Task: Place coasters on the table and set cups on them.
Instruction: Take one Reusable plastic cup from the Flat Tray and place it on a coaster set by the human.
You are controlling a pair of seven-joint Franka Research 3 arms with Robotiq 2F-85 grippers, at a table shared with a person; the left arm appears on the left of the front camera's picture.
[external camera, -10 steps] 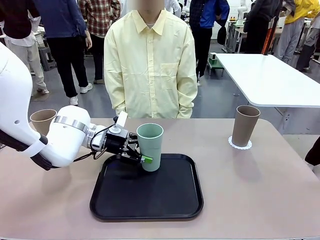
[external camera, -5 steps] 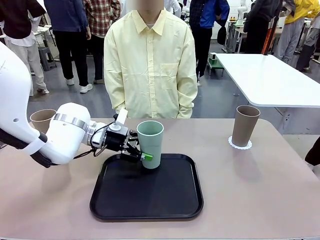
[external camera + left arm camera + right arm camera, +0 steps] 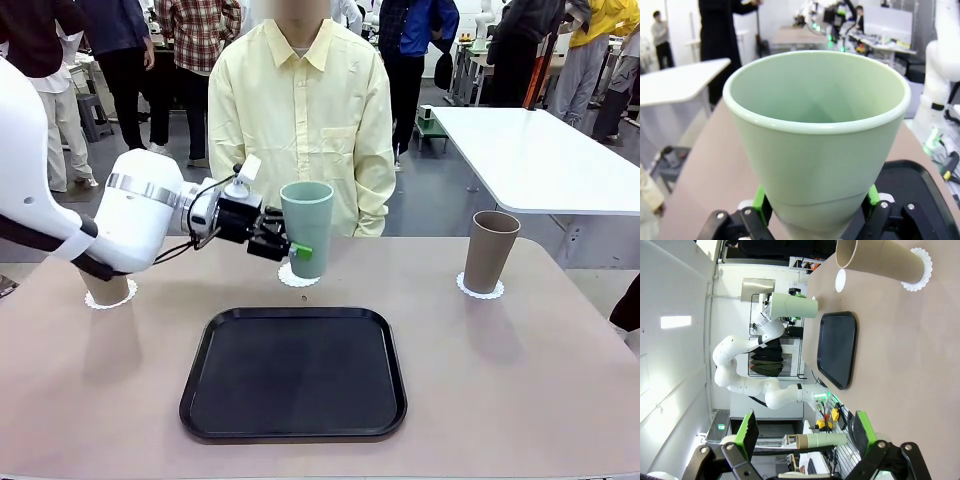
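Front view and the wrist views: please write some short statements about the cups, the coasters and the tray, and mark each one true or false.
1. The left gripper has its jaws shut on the mint-green cup. True.
2. The mint-green cup stands on the black tray. False: it is held above a white coaster on the table, beyond the tray.
3. The brown cup on the right stands upright on a coaster. True.
4. The right gripper holds a brown cup. False: its jaws are open and hold nothing.
5. The tray carries two cups. False: nothing lies on it.
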